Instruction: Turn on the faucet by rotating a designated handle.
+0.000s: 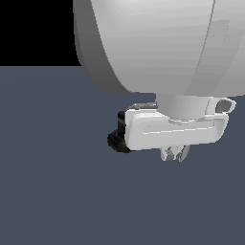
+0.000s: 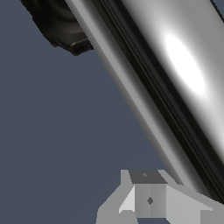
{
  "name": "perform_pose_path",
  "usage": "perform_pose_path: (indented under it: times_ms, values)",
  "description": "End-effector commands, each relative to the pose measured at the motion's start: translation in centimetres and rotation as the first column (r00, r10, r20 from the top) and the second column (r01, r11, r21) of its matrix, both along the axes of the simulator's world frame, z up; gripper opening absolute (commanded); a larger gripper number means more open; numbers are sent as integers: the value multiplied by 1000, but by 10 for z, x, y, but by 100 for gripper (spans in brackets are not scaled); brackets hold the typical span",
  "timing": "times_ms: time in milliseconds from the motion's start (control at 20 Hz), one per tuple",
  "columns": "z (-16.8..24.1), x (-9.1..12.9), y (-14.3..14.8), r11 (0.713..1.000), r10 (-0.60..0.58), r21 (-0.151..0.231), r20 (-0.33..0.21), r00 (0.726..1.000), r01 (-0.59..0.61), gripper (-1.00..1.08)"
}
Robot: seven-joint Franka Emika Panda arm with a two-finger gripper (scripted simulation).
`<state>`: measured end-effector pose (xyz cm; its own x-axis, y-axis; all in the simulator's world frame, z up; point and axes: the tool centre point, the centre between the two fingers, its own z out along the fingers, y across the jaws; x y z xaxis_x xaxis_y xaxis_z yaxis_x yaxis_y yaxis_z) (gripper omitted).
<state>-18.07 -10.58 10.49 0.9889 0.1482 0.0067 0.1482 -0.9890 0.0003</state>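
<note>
The faucet's black ridged base (image 1: 116, 141) peeks out at the exterior view's left of my white hand, with the black elbow (image 1: 121, 119) just above it. The handle runs behind the hand; at most a bit of it shows below the hand, by the fingers, in the exterior view. My gripper (image 1: 174, 154) hangs below the hand, fingers close together with nothing between them. In the wrist view the shiny silver handle (image 2: 183, 74) fills the frame diagonally, very near my gripper (image 2: 148, 201). The base (image 2: 59, 24) sits at the bar's far end.
The big white arm link (image 1: 153, 43) fills the upper part of the exterior view and hides what lies behind it. A flat dark grey-blue floor (image 1: 52, 191) spreads all around the faucet.
</note>
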Motion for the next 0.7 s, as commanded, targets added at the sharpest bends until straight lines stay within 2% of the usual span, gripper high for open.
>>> perform_pose_path:
  times_ms: [0,250,350,650]
  values:
    - [-4,2,-10,1000,3,-1,-7,1000,-3,-100]
    - [-4,7,-30,1000,3,-1,-7,1000,-3,-100]
    - [0,9,-23,1000,11,-1,1,1000,-11,-100]
    - [-1,26,-35,1000,10,-1,1,1000,-10,-100]
